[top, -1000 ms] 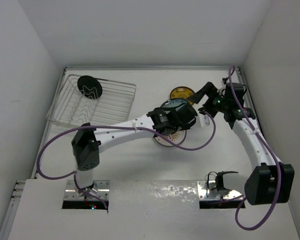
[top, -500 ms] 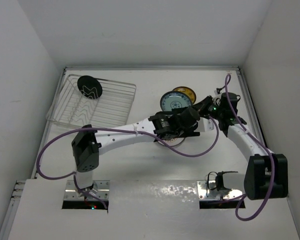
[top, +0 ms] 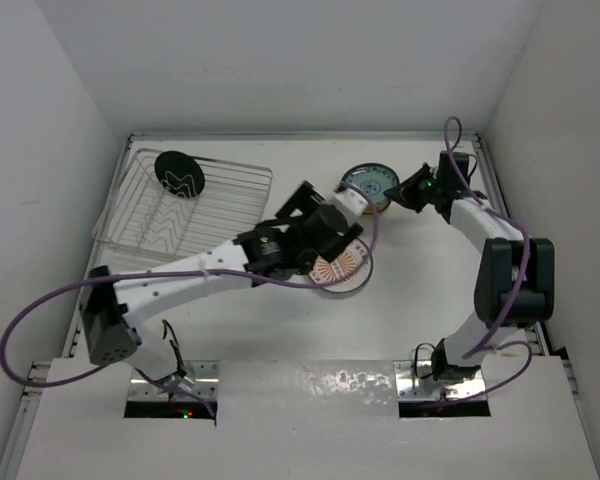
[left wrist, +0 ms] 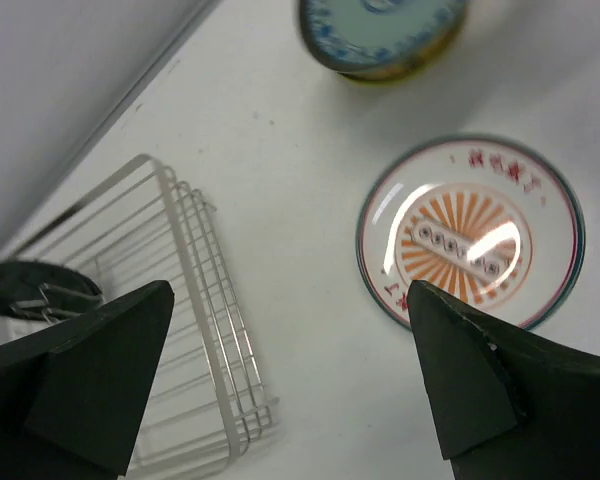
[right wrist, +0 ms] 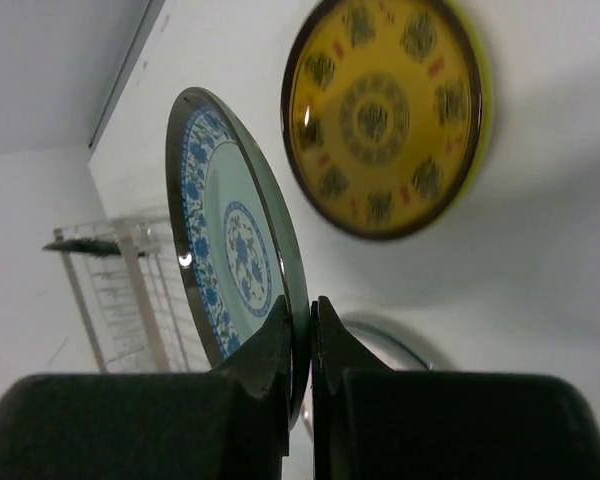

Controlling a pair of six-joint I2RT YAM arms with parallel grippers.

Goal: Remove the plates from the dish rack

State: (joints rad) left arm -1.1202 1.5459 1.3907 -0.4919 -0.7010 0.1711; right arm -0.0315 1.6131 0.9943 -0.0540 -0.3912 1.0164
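overhead view, upper left of the frame: silver wire dish rack [top: 195, 215] on the white table [top: 280, 320], one black plate [top: 179, 173] upright among the tines at its far left corner.

centre of the frame: left gripper [left wrist: 290, 290], fingers spread wide with nothing between them, poised above bare table between the rack's right end and a white plate with an orange sunburst centre [left wrist: 470, 232]. that plate flat on the table, just below centre, partly hidden by the left arm [top: 200, 270].

upper right: right gripper [right wrist: 302, 315] pinched tight on the rim of a blue-patterned plate [right wrist: 230, 250], tilted slightly, face mostly up. beyond it, upper right of the right wrist view, a yellow-brown patterned plate [right wrist: 380, 110] flat on the table near the back wall [top: 300, 70]. top edge of the left wrist view: blue plate overlapping the yellow one's rim.
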